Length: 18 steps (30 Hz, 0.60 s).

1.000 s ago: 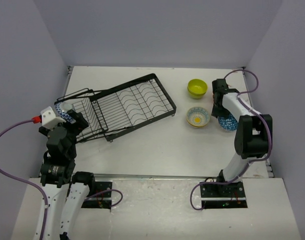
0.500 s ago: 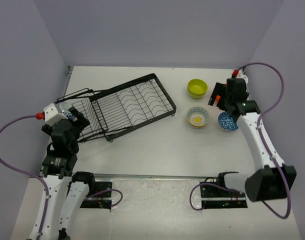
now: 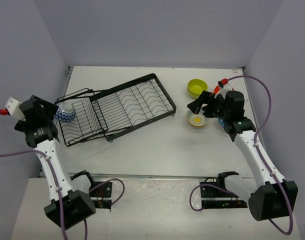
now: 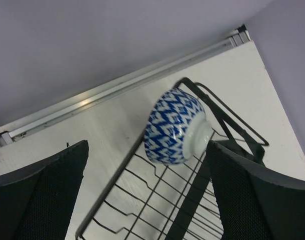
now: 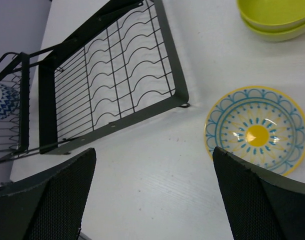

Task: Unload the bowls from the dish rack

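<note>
The black wire dish rack (image 3: 123,106) lies slanted left of centre. In its small end basket a blue-and-white bowl (image 3: 66,113) lies on its side. My left gripper (image 3: 47,112) hangs open just left of the basket. In the left wrist view that bowl (image 4: 175,127) sits beyond the open gripper (image 4: 147,200), untouched, over the rack wires (image 4: 220,165). My right gripper (image 3: 198,107) is open and empty above the cream bowl with the yellow centre (image 3: 197,119). The lime green bowl (image 3: 196,87) stands behind it. In the right wrist view the gripper (image 5: 152,200) is over bare table, with the cream bowl (image 5: 256,131) at its right finger.
The right wrist view also shows the lime bowl (image 5: 275,17), the rack (image 5: 170,65) and the blue-and-white bowl (image 5: 0,100) at the far left. Walls close the table on three sides. My right arm covers the spot at the table's right side.
The right gripper opened, left a blue patterned bowl at the right side and swung left over the cream bowl. The left arm drew back to the left, off the basket.
</note>
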### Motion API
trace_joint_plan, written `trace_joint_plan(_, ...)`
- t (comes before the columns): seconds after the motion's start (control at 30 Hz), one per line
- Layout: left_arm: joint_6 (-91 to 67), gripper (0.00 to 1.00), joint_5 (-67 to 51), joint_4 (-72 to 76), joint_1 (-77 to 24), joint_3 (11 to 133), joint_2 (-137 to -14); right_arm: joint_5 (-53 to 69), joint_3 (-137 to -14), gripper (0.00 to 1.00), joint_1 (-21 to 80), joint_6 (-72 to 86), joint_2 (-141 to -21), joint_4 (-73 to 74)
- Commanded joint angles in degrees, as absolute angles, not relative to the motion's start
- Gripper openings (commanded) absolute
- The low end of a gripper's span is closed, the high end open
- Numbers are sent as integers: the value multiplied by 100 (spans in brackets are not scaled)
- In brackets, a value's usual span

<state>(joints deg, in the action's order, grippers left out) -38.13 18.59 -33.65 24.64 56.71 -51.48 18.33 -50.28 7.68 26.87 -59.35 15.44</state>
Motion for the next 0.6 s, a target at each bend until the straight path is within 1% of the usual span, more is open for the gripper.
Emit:
trace_joint_plan(0.0,-3727,100,-68,-2658,3557,5538,-5247,2881,-4905,99,774,2848,-6187,625)
trace_joint_plan(0.07,-3726,100,-473,-2252,3603,5205,-5265,3023,-4904,99,782,2752,-6458,554)
trace_joint_plan(0.13,-3762,100,-675,-1637,3892,4941,-5256,3225,-5001,99,774,2664,-6617,597)
trace_joint_plan(0.17,-3779,100,-1181,-1443,4041,4792,-5256,3286,-5027,99,773,2602,-6670,606)
trace_joint_plan(0.2,-3910,100,-1500,-998,4321,4477,-5238,3365,-5053,99,782,2593,-6714,580)
trace_joint_plan(0.27,-4051,100,-1985,-520,4499,4150,-5203,3629,-5062,99,773,2506,-6715,545)
trace_joint_plan(0.33,-4157,100,-2082,-255,4666,3938,-5229,3962,-5071,99,712,2426,-6697,501)
trace_joint_plan(0.37,-4088,100,-1987,-481,4737,3955,-5273,4086,-5063,99,695,2400,-6689,475)
trace_joint_plan(0.43,-3973,100,-1401,-790,4746,4157,-5256,4236,-5063,99,677,2373,-6662,466)
trace_joint_plan(0.5,-3920,100,-1083,-966,4746,4218,-5238,4376,-5063,99,677,2364,-6610,431)
trace_joint_plan(0.57,-4068,100,-905,-732,4746,4097,-5247,4561,-5001,99,677,2417,-6540,282)
